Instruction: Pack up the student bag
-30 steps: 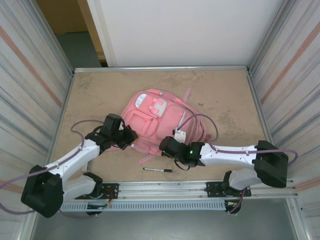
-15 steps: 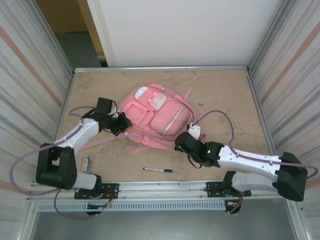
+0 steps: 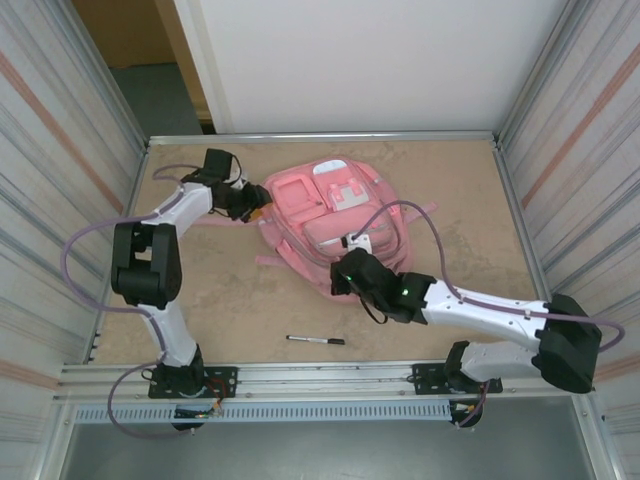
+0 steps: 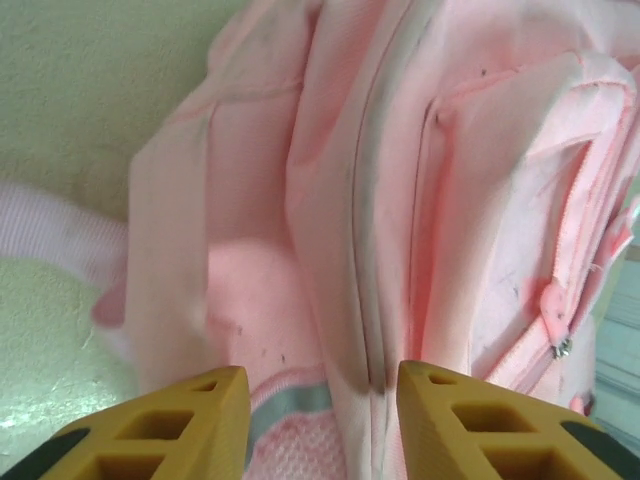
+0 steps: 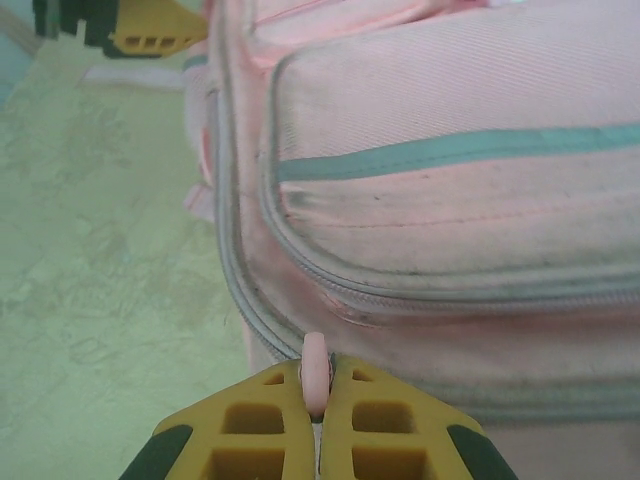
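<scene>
The student bag [image 3: 308,205] is a pink backpack lying front up at the middle far part of the table. My left gripper [image 3: 257,207] sits at its left edge. In the left wrist view this gripper [image 4: 320,385] is open, its yellow fingers [image 4: 190,420] straddling a fold of the bag [image 4: 330,200] beside a grey zip line. My right gripper [image 3: 338,277] is at the bag's near edge. In the right wrist view it [image 5: 316,385] is shut on a small pink zip pull [image 5: 314,368] of the bag [image 5: 450,200].
A black pen [image 3: 315,341] lies on the table near the front rail. Metal rails edge the table and corrugated walls stand close on both sides. Purple cables loop over the bag's right part and along both arms. A pink strap [image 3: 425,209] trails to the right.
The bag has been dragged toward the far side and turned. My left arm swung to the far left and its jaws came apart. The right arm followed the bag, still pinching the zip pull.
</scene>
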Motion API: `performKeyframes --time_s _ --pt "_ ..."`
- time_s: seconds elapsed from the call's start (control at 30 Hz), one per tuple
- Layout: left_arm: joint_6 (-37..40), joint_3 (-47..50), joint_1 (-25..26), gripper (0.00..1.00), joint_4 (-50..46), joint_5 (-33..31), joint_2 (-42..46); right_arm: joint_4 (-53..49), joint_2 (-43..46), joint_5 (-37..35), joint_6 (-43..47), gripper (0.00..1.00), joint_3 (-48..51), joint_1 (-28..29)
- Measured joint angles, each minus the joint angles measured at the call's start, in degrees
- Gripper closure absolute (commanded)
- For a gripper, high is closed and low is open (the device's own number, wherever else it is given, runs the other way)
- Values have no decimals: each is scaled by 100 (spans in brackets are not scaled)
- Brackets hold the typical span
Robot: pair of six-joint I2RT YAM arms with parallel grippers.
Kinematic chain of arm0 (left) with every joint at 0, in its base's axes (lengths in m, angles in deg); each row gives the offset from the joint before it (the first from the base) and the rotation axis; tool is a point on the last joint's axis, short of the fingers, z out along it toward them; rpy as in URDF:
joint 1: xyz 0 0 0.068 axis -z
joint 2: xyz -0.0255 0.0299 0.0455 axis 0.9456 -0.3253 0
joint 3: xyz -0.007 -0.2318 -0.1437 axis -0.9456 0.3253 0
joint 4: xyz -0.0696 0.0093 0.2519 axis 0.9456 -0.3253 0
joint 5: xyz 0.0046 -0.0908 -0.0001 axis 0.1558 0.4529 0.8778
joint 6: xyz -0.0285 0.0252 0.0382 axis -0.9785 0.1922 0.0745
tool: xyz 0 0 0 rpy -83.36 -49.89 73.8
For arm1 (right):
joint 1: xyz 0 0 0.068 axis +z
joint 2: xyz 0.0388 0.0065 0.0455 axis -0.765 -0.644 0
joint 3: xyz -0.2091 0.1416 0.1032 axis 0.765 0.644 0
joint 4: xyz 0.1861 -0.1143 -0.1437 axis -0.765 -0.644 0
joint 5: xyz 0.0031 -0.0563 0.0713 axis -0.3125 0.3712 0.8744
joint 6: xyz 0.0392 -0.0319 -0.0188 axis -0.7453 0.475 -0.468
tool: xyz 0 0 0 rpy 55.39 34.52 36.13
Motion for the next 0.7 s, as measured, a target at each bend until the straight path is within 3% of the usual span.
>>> performKeyframes --time_s 0.2,0.37,0.53,0.7 --pt "-739 1867 229 42 129 -42 1749 260 -474 509 317 100 -280 -155" --pt "-1266 2562 1165 40 256 -175 2970 396 -723 892 400 100 -398 -223" --pt "-1801 2802 1965 42 1073 -190 3056 511 -890 1161 411 100 -435 -249" --pt "-2155 2841 2260 50 1534 -256 2577 557 -892 1303 402 100 -435 -282"
